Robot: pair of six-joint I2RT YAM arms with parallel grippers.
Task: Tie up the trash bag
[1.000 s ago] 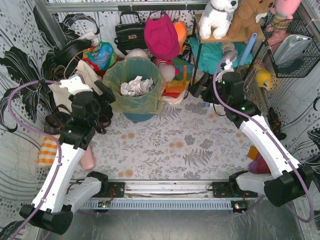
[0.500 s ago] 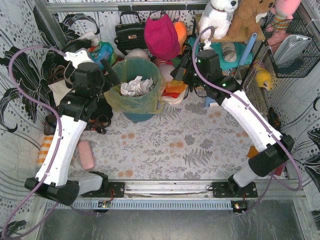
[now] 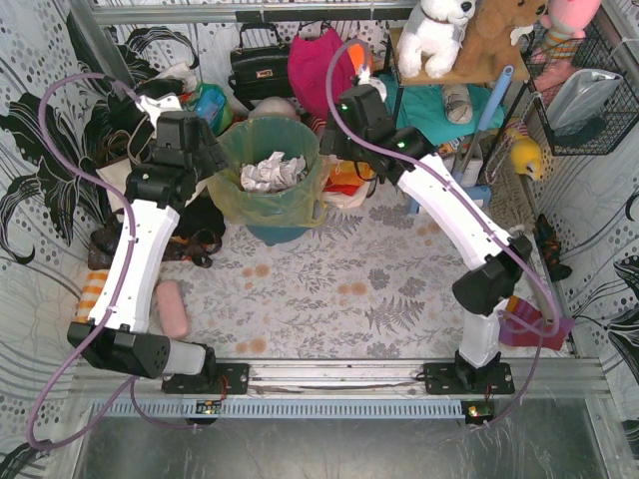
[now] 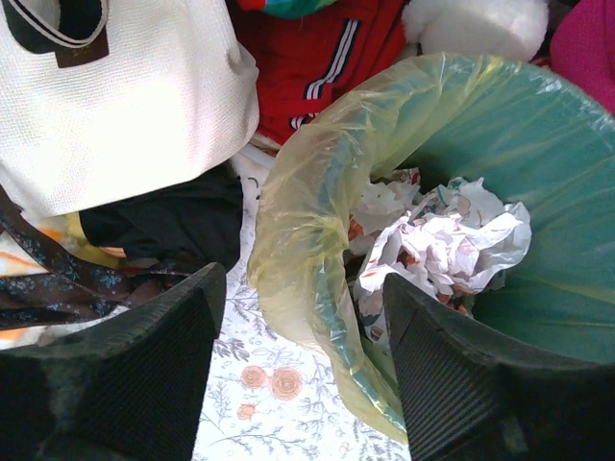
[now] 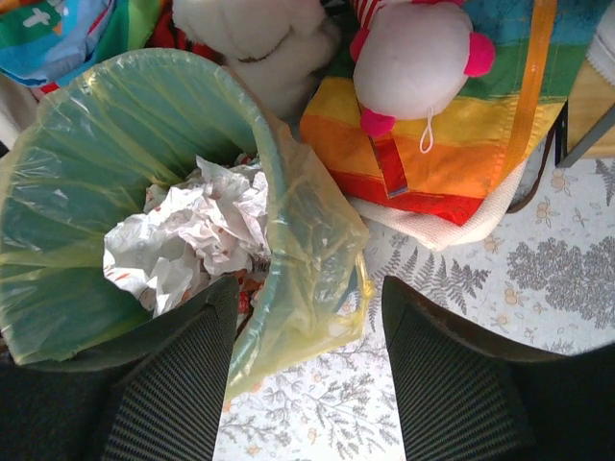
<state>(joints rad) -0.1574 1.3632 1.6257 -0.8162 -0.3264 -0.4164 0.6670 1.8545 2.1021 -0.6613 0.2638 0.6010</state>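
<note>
As both gape, left claw (image 4: pixel 300 293), right claw (image 5: pixel 307 293)

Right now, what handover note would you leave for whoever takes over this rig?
Left gripper: open, over the left rim of the trash bag.
Right gripper: open, over its right rim.
The bag lines the teal bin, top folded over the rim, crumpled paper inside.
Done: both arms positioned at the bag.
Left: grip the rim, gather the top, tie it. Nothing grasped yet.
</note>
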